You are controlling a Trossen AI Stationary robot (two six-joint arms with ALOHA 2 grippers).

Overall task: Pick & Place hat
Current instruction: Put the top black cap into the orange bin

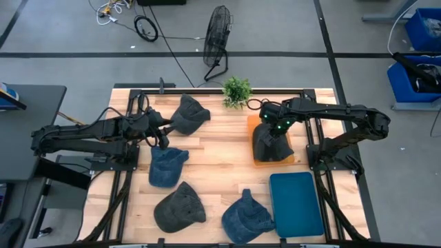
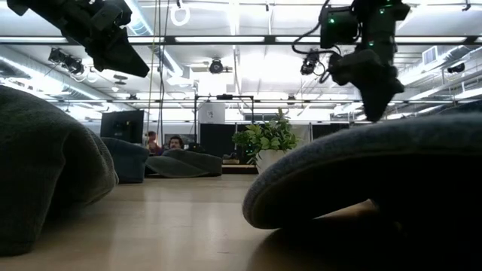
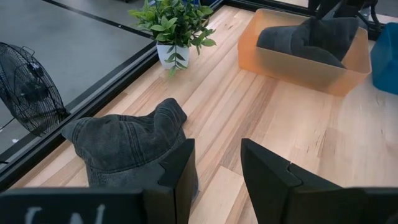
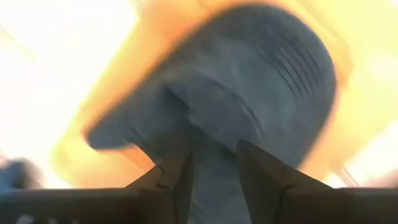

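L arm reaches in from the table's left edge, stretched nearly flat toward the centre. The left gripper (image 1: pixel 162 138) sits between the dark grey hat (image 1: pixel 189 114) at the back and a blue hat (image 1: pixel 165 167) just in front. In the left wrist view its fingers (image 3: pixel 180 174) stand apart w/ bare wood in the gap, nothing held; the grey hat (image 3: pixel 127 146) lies right beside one finger.

R arm comes in from the right edge, elbow bent back, wrist angled down over the orange bin (image 1: pixel 256 160). The right gripper (image 1: pixel 274 134) is letting go of a dark hat (image 1: pixel 272 146) that lies in the bin (right wrist view: fingers (image 4: pixel 177 180) stand apart over the fabric (image 4: pixel 249 93), orange wall around it).

Two more hats lie near the front: a grey one (image 1: pixel 178 207) and a blue one (image 1: pixel 244 217). A teal bin (image 1: pixel 296 204) lies beside them, a small potted plant (image 1: pixel 236 91) at the back edge.

No readable writing anywhere; a white mark on the left wrist's housing is too cropped to read.
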